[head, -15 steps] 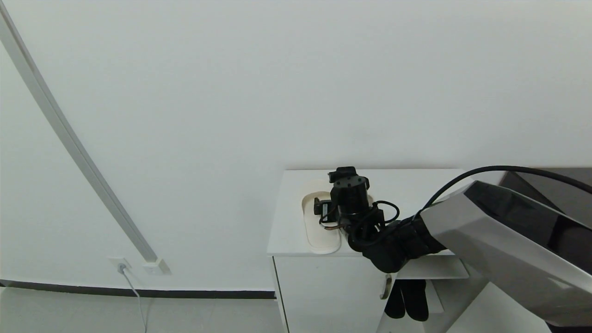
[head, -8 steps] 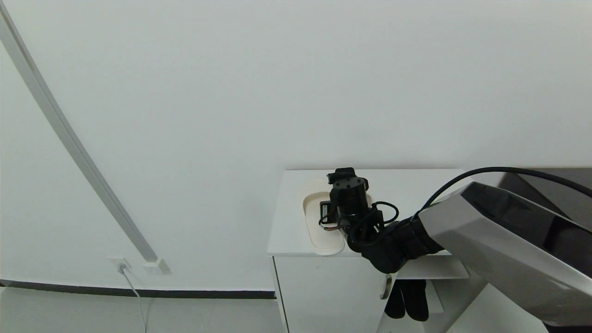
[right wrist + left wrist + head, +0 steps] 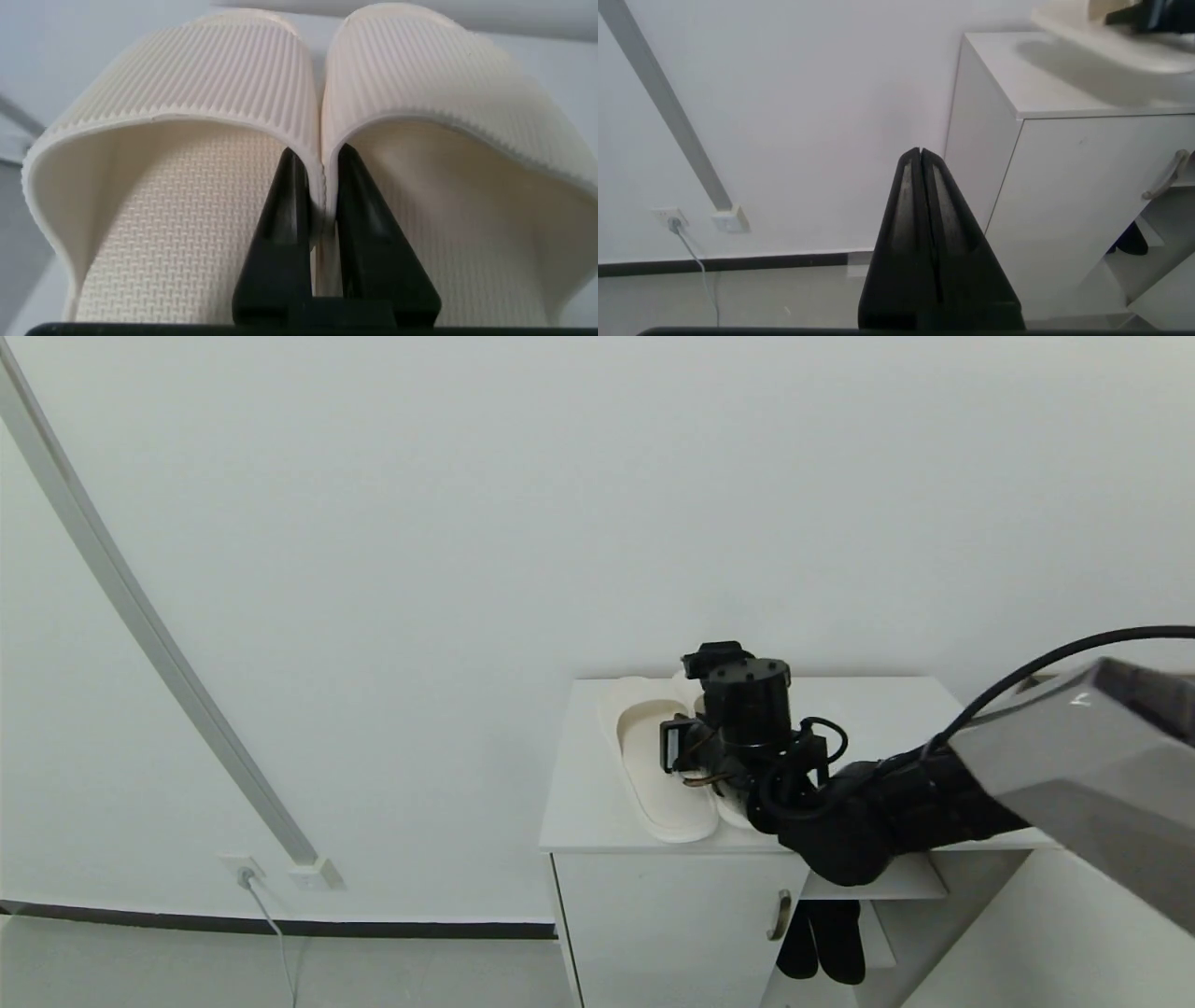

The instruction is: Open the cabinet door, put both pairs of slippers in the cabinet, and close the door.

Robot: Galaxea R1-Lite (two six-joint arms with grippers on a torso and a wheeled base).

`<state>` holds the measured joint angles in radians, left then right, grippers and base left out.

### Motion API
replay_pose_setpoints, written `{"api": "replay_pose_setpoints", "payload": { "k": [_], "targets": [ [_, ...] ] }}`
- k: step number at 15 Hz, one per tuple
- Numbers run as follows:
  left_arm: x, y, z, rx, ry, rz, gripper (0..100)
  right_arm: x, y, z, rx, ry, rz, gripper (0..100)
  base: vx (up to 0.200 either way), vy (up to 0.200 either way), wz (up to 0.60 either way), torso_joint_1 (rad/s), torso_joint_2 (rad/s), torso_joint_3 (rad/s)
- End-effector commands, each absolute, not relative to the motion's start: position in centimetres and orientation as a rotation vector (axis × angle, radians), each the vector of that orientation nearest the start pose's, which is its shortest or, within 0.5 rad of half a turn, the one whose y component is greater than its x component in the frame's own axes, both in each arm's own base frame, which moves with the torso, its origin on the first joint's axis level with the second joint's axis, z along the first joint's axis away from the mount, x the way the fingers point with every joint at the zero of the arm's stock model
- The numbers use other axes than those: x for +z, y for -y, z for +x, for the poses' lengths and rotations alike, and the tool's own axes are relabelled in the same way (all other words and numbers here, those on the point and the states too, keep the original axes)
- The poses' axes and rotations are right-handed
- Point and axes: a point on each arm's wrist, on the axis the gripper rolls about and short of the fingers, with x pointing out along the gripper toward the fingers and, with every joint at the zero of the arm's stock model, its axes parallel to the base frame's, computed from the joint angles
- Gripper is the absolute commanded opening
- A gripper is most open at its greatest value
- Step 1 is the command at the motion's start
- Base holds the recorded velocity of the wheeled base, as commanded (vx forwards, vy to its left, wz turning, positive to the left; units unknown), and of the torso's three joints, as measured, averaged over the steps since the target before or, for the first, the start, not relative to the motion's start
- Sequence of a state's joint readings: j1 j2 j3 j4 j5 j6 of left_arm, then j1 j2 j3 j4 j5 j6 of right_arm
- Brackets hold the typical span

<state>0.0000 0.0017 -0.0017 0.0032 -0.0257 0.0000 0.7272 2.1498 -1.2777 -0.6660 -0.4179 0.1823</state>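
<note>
A pair of cream slippers hangs just above the top of the white cabinet. My right gripper is shut on the two touching inner walls of the slippers, pinching them together. The cabinet's left door is closed, with a metal handle. To its right the cabinet stands open, and a pair of black slippers sits on a shelf inside. My left gripper hangs shut and empty, beside the cabinet, at about the height of its top.
A wall socket with a plugged cable and a slanting grey wall duct lie left of the cabinet. The white wall stands right behind the cabinet. The cabinet top right of the slippers is bare.
My right arm has swung to the right and risen slightly, lifting the cream slippers off the cabinet top. More of the slippers now shows beside the wrist.
</note>
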Motion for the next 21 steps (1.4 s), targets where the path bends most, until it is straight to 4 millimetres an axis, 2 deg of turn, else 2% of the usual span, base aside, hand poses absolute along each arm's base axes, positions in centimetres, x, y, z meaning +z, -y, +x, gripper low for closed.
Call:
{"api": "replay_pose_setpoints", "payload": {
  "k": [1, 3, 4, 5, 6, 8, 13, 21],
  "targets": [
    [7.6, 0.1, -2.3, -0.026, -0.003, 0.000, 0, 21.1, -23.3, 25.6, 0.438, -0.142, 0.119, 0, 0.000, 0.000, 0.00, 0.000, 0.00, 0.000],
    [7.6, 0.1, -2.3, -0.026, -0.003, 0.000, 0, 22.3, -20.3, 21.3, 0.548, -0.140, 0.126, 0, 0.000, 0.000, 0.00, 0.000, 0.00, 0.000],
    [7.6, 0.1, -2.3, -0.026, -0.003, 0.001, 0, 22.6, -19.4, 20.3, 0.584, -0.135, 0.124, 0, 0.000, 0.000, 0.00, 0.000, 0.00, 0.000],
    [7.6, 0.1, -2.3, -0.026, -0.003, 0.001, 0, 23.3, -17.6, 18.3, 0.662, -0.113, 0.113, 0, 0.000, 0.000, 0.00, 0.000, 0.00, 0.000],
    [7.6, 0.1, -2.3, -0.026, -0.003, 0.001, 0, 23.5, -16.8, 17.5, 0.679, -0.116, 0.113, 0, 0.000, 0.000, 0.00, 0.000, 0.00, 0.000],
    [7.6, 0.1, -2.3, -0.028, -0.003, 0.001, 0, 23.4, -16.3, 17.1, 0.684, -0.126, 0.116, 0, 0.000, 0.000, 0.00, 0.000, 0.00, 0.000],
    [7.6, 0.1, -2.3, -0.028, -0.003, 0.001, 0, 23.1, -16.4, 17.5, 0.683, -0.141, 0.110, 0, 0.000, 0.000, 0.00, 0.000, 0.00, 0.000],
    [7.6, 0.1, -2.3, -0.026, -0.003, 0.000, 0, 22.7, -16.3, 17.9, 0.665, -0.152, 0.106, 0, -0.200, 0.000, 0.00, 0.002, 0.00, 0.002]
  ]
}}
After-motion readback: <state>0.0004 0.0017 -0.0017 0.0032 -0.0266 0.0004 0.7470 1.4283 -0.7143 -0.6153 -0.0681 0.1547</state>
